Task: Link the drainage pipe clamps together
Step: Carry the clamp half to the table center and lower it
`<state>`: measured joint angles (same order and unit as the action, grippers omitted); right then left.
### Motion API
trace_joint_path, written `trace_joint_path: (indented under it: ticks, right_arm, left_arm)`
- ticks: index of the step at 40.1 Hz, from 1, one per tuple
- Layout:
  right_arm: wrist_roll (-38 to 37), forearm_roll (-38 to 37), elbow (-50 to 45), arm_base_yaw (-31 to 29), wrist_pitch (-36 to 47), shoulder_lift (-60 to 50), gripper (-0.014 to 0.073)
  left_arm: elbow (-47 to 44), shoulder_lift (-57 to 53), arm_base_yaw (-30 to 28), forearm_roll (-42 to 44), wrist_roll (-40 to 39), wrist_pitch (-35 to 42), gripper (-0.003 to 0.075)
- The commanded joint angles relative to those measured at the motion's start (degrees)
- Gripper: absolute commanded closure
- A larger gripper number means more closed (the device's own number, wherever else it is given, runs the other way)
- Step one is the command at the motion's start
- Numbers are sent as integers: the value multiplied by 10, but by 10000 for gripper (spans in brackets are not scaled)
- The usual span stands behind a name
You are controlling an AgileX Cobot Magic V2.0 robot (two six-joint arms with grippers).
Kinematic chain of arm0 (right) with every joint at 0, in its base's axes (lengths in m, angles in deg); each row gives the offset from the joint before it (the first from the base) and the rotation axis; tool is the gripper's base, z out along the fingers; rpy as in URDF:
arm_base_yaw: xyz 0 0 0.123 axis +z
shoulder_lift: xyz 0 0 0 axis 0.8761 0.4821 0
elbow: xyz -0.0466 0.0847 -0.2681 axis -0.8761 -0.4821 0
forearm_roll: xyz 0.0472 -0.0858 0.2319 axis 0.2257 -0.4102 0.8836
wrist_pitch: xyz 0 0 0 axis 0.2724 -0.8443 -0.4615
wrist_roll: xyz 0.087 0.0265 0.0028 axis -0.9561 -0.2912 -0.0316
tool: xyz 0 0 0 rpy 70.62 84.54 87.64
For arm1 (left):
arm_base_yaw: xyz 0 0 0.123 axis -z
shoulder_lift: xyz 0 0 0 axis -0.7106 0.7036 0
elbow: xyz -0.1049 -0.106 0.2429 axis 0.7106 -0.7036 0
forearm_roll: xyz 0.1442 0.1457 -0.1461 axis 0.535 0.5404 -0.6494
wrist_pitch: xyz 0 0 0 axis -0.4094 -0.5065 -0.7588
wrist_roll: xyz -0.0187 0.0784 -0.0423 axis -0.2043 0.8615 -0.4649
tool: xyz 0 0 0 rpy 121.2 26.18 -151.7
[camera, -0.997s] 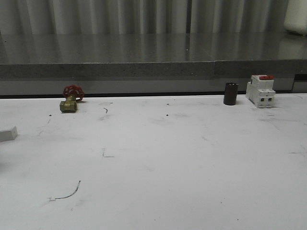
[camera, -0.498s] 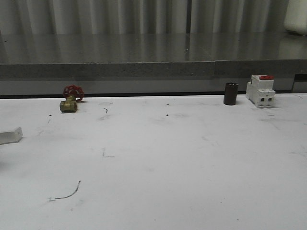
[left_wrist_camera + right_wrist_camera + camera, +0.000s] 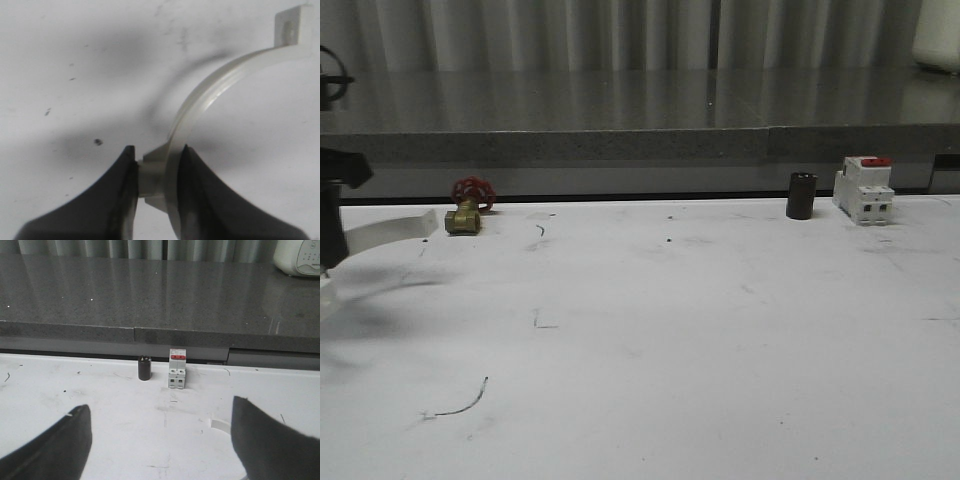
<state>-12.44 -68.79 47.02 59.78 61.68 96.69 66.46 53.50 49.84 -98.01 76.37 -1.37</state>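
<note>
One white plastic half-ring clamp [image 3: 210, 95] pinched at its side lug by left gripper [image 3: 157, 175] fingers, just left of brass valve [image 3: 463, 218] | right gripper [image 3: 160, 440] fingers wide apart, empty | risk: thin grip, clamp may twist or drop.

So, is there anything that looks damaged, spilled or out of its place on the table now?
Nothing looks damaged or spilled. The left gripper holds one clamp half by its side lug, above the table. The brass valve, black cylinder and circuit breaker stand at the far edge. The table only has scuffs.
</note>
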Motion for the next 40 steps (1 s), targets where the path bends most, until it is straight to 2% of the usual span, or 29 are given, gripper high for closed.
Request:
trace_joint_path:
  ticks: [1, 10, 19, 35, 40]
  right_arm:
    - [3, 6, 20, -3, 44, 8, 1]
    - [3, 6, 20, -3, 44, 8, 1]
    - [3, 6, 20, -3, 44, 8, 1]
    - [3, 6, 20, -3, 44, 8, 1]
    - [3, 6, 20, -3, 44, 8, 1]
  left_arm:
    - [36, -31, 58, 44, -86, -8, 604]
    - [88, -4, 143, 58, -238, -14, 603]
    - [119, 38, 167, 58, -307, -15, 603]
    - [120, 92, 174, 39, -318, -3, 598]
    - [120, 96, 179, 39, -318, 3, 542]
